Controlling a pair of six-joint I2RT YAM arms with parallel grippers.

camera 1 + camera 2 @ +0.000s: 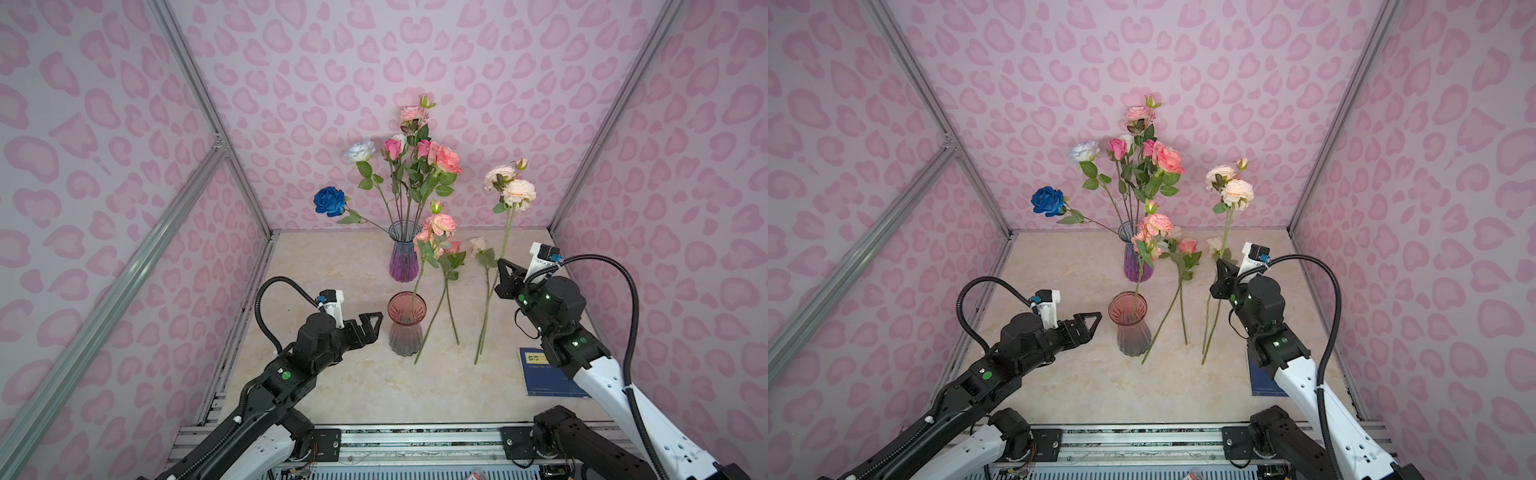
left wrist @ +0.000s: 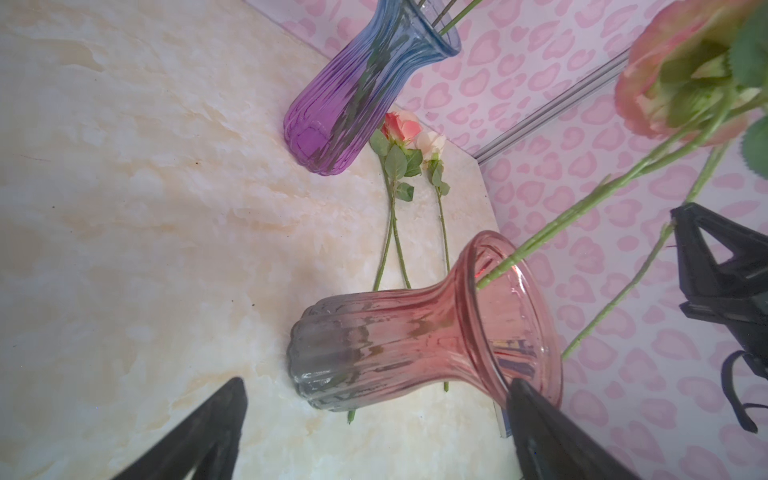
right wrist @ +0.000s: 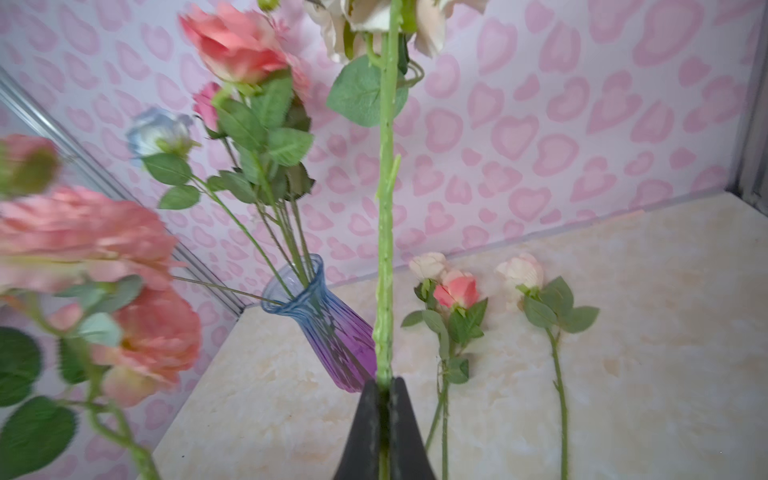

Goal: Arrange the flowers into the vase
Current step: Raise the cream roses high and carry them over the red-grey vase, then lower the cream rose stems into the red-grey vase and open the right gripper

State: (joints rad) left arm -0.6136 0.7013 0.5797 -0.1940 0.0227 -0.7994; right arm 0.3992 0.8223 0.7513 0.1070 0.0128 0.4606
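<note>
A cream rose (image 1: 517, 193) was clamped in the right gripper (image 1: 501, 266); the left gripper (image 1: 376, 324) was spread wide, empty. The pink vase (image 1: 405, 336) might be tipped if struck by the stem

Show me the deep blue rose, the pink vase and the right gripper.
deep blue rose (image 1: 329, 201), in a top view, middle of its head.
pink vase (image 1: 405, 338), in a top view, ribbed lower wall.
right gripper (image 3: 385, 382), right wrist view, between its fingertips.

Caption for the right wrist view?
Right gripper shut on a cream rose stem, purple vase of roses beyond.
</note>
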